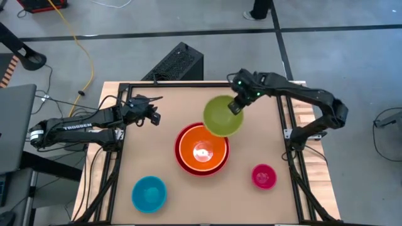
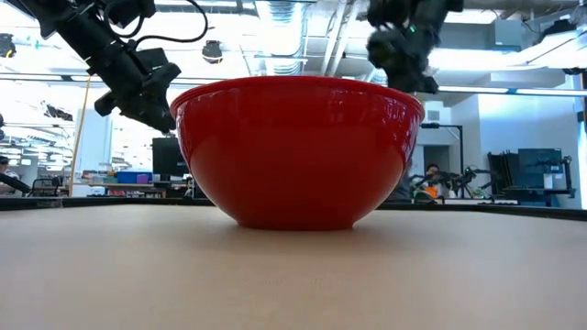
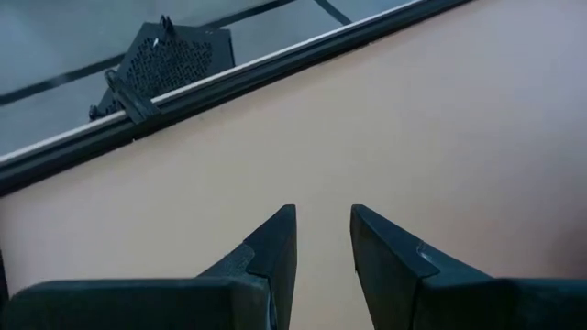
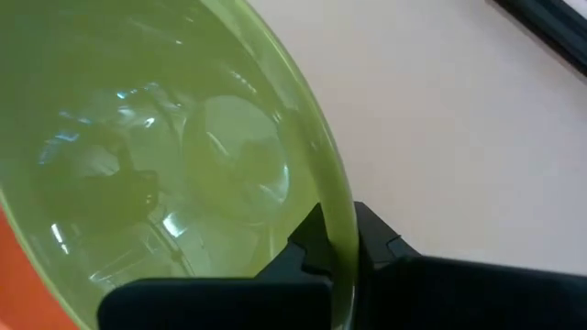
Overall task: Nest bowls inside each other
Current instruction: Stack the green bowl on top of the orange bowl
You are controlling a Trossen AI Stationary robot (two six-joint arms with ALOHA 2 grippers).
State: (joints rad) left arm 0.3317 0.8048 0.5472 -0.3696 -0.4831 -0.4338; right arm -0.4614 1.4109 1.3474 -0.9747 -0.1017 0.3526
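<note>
Right tool, clamped on the green bowl's rim, holds it just beyond the orange bowl nested in the red bowl, so carrying it over and releasing likely follows, while left tool waits parted.

Tan table, black box, yellow cable
</note>
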